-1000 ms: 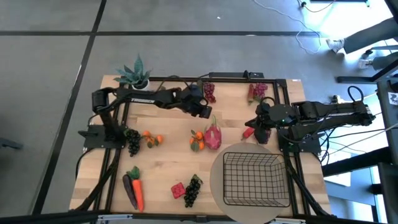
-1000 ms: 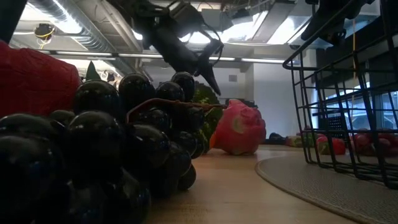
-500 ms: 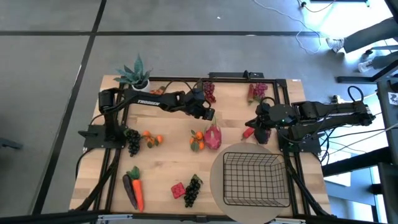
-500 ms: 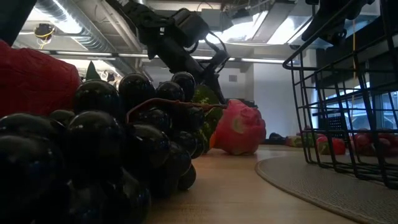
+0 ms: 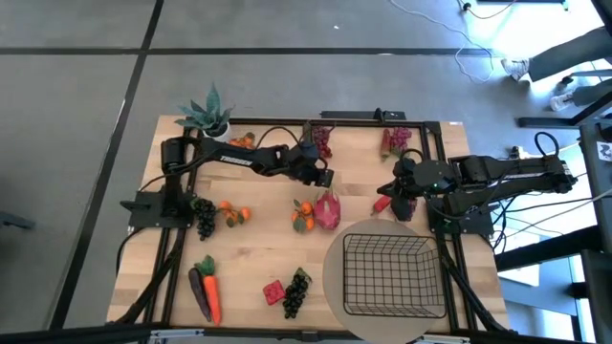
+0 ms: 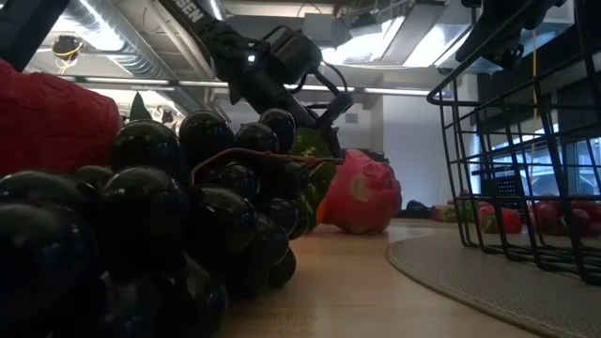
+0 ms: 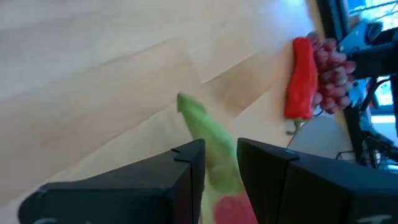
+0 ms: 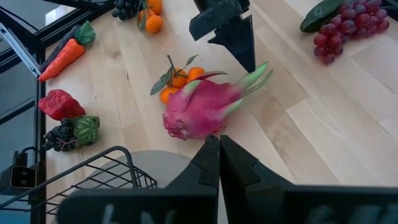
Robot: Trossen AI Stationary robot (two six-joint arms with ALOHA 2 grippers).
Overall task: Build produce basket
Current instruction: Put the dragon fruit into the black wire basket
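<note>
Left pincer [image 5: 324, 179] seemingly straddles the dragon fruit [image 5: 327, 209] leaf tip.

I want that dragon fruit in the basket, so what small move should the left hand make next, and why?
Probably ease the left hand down over the dragon fruit: its fingers straddle only the green tip and the fruit still lies on the table, outside the basket.

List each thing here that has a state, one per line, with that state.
basket: upright on the round mat, empty
dragon fruit: lying on the table, not lifted
left tool: fingers slightly apart, straddling the dragon fruit's green tip
right tool: shut, holding nothing, poised above the table near the dragon fruit
red chili: lying on the table beside red grapes
</note>
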